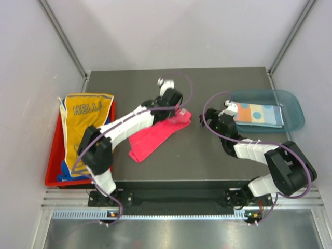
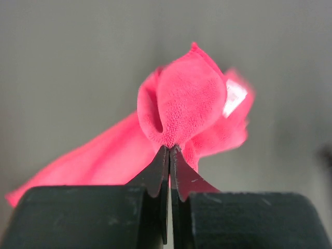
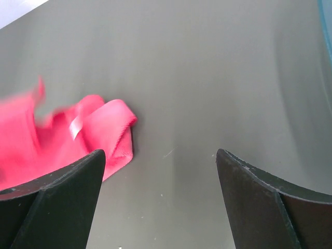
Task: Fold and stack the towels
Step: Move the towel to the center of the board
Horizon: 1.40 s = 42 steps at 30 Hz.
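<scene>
Fabric this soft and light will likely sag, so corners and hems look the best holds. The hot pink towel (image 1: 154,137) lies rumpled mid-way across the bench (image 1: 207,166), its far corner pinched in the fully closed left pincer (image 2: 169,151). The right pincer (image 3: 160,153) gapes empty near it.

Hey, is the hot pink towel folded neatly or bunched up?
Bunched: the hot pink soft towel lies in a rumpled strip on the dark table, one end pinched up in the shut left pincer.

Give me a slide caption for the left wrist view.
Left gripper shut on a bunched fold of the hot pink towel.
</scene>
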### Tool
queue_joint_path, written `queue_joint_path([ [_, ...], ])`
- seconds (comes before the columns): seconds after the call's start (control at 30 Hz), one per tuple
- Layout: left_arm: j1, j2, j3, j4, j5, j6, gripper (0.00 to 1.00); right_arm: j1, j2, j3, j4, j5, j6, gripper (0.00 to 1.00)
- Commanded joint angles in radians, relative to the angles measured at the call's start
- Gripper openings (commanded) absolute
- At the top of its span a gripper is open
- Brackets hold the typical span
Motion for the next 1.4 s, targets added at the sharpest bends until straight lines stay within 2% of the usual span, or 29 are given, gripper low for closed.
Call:
queue_joint_path([
  [0.0,-0.009,-0.191,-0.280,0.158,0.042,-0.162,0.00,-0.008,0.017,0.038,0.042,-0.027,0.008,0.87],
  [0.07,-0.011,-0.260,-0.457,0.239,0.094,-0.201,0.00,-0.005,0.040,0.062,0.023,-0.061,0.002,0.86],
  [0.17,-0.012,-0.296,-0.591,0.288,0.151,-0.273,0.00,0.029,0.093,0.119,-0.018,-0.090,-0.012,0.84],
  [0.3,-0.012,-0.320,-0.690,0.343,0.185,-0.317,0.02,0.108,0.150,0.209,-0.116,-0.088,-0.051,0.81],
  [0.33,-0.012,-0.340,-0.705,0.354,0.193,-0.327,0.05,0.115,0.152,0.225,-0.144,-0.096,-0.052,0.76],
  [0.37,-0.012,-0.353,-0.734,0.360,0.197,-0.342,0.15,0.119,0.150,0.245,-0.176,-0.101,-0.053,0.75],
  [0.43,-0.012,-0.403,-0.764,0.377,0.190,-0.356,0.21,0.133,0.140,0.268,-0.239,-0.102,-0.062,0.72],
  [0.47,-0.012,-0.425,-0.796,0.377,0.173,-0.368,0.27,0.139,0.118,0.286,-0.263,-0.081,-0.068,0.71],
  [0.63,-0.011,-0.585,-0.876,0.360,0.069,-0.382,0.35,0.193,0.107,0.329,-0.362,-0.067,-0.146,0.70],
  [0.8,-0.011,-0.643,-0.900,0.437,0.056,-0.345,0.35,0.228,0.166,0.393,-0.386,-0.125,-0.202,0.65],
  [1.13,0.005,-0.613,-0.836,0.440,0.012,-0.285,0.45,0.257,0.330,0.607,-0.518,-0.144,-0.289,0.62],
  [1.37,0.130,-0.587,-0.818,0.483,0.127,-0.242,0.46,0.285,0.388,0.656,-0.555,-0.148,-0.323,0.60],
])
